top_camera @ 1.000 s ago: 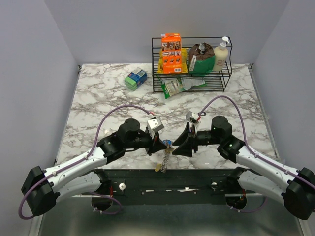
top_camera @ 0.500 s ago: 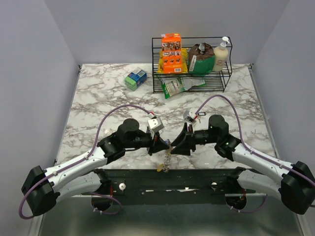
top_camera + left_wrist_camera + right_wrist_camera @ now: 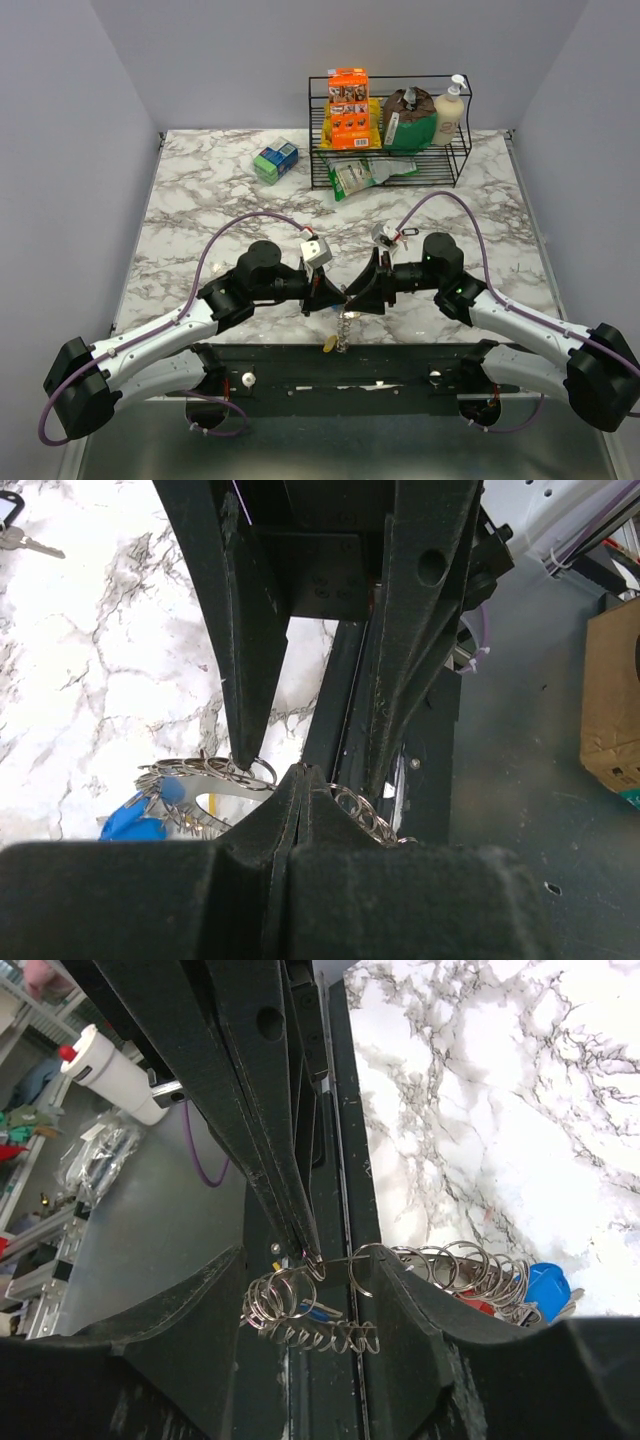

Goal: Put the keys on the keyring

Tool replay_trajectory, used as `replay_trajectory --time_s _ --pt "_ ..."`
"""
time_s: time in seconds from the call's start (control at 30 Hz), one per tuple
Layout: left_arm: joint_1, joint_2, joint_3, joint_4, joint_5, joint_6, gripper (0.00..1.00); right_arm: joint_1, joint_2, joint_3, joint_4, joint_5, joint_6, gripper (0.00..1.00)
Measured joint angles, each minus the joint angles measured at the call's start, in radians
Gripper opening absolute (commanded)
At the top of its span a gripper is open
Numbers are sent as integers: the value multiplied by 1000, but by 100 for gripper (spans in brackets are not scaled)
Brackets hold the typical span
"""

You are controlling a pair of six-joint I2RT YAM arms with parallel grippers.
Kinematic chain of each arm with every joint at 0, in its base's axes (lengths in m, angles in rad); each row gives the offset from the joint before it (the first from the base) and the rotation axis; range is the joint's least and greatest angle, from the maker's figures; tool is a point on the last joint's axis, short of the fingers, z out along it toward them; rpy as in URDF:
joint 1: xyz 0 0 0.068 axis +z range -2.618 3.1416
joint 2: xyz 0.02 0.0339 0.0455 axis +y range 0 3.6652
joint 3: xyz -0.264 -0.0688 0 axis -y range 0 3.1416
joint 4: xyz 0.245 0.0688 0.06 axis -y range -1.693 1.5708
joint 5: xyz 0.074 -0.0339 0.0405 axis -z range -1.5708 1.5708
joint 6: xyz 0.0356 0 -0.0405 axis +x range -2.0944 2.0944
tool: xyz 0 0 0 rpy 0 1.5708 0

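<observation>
No legible text, brand, number or sign in any view. In the top view, printed packaging appears at upper centre of the frame: orange box, brown-and-green bag, pump bottle, green pouch. A blue-green pack is left of them. All print is too small to read.

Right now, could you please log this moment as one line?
left claw: shut on keyring | right claw: open, straddling keyring | blue-headed key: at keyring
</observation>
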Motion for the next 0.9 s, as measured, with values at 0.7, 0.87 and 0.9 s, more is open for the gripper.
replay_trajectory --time_s 0.7,0.87,0.9 --pt "0 -48 -6 30 -10 -11 0 0 -13 -10 25 -41 3 18" --pt "0 -35 -6 47 -4 -21 0 0 -13 -10 25 -40 11 14" --pt "0 -32 -6 49 -2 -22 0 0 -13 -10 25 -39 12 12"
